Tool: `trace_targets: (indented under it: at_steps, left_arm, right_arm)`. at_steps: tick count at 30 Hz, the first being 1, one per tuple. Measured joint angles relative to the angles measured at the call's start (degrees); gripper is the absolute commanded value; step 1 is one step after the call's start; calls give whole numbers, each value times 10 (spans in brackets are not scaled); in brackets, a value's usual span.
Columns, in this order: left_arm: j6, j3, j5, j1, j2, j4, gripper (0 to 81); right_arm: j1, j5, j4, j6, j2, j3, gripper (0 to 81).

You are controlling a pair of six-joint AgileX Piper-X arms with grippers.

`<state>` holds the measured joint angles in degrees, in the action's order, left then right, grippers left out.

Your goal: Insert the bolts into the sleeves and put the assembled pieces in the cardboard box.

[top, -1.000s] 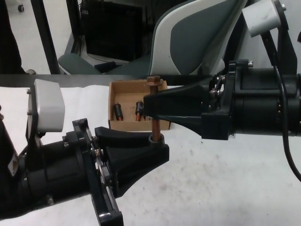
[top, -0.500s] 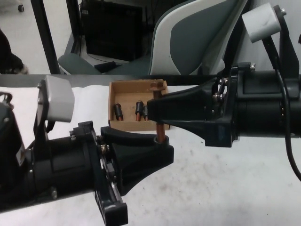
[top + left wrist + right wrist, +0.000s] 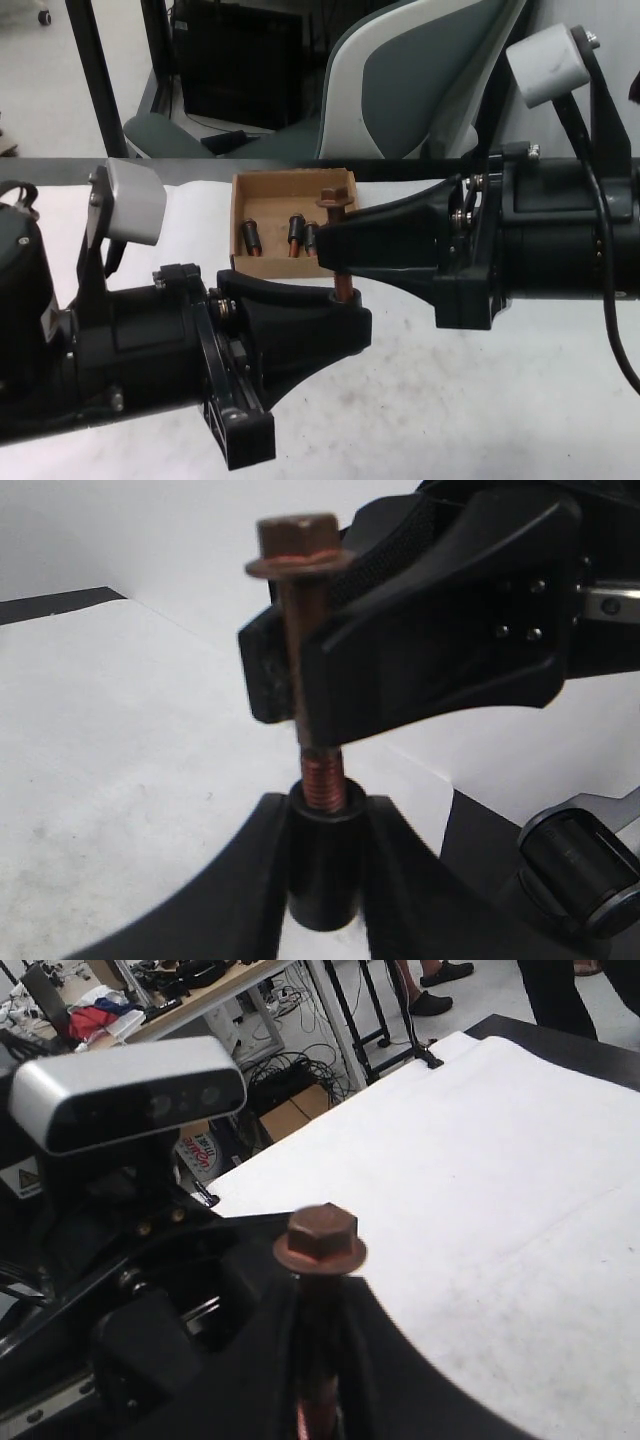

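Note:
My right gripper (image 3: 335, 243) is shut on a copper bolt (image 3: 303, 630), held upright with its flanged hex head (image 3: 320, 1241) on top. The bolt's threaded tip sits in the mouth of a black sleeve (image 3: 325, 855). On that sleeve my left gripper (image 3: 325, 880) is shut, holding it upright above the white bench. In the high view the bolt (image 3: 338, 210) stands between the two black grippers, just in front of the cardboard box (image 3: 270, 186). Inside the box lie three assembled pieces (image 3: 293, 235).
The white bench cover (image 3: 470, 400) lies below both arms. Behind the bench stand a grey-and-white chair (image 3: 420, 80) and a black frame post (image 3: 95, 70). The left arm's wrist camera (image 3: 125, 1090) is well to the left of the bolt.
Both grippers have drifted slightly right and the bolt has sunk a little lower toward the sleeve. The left arm has swung, its wrist camera shifting right.

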<state>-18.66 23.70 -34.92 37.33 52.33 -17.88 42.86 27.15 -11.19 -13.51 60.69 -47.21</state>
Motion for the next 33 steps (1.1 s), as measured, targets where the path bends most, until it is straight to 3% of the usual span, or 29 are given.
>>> trace_targets:
  at_steps: [33]
  left_arm:
    - [37, 44, -4, 0, 1, 75, 8]
  right_arm:
    - [0, -3, 4, 10, -4, -1, 2]
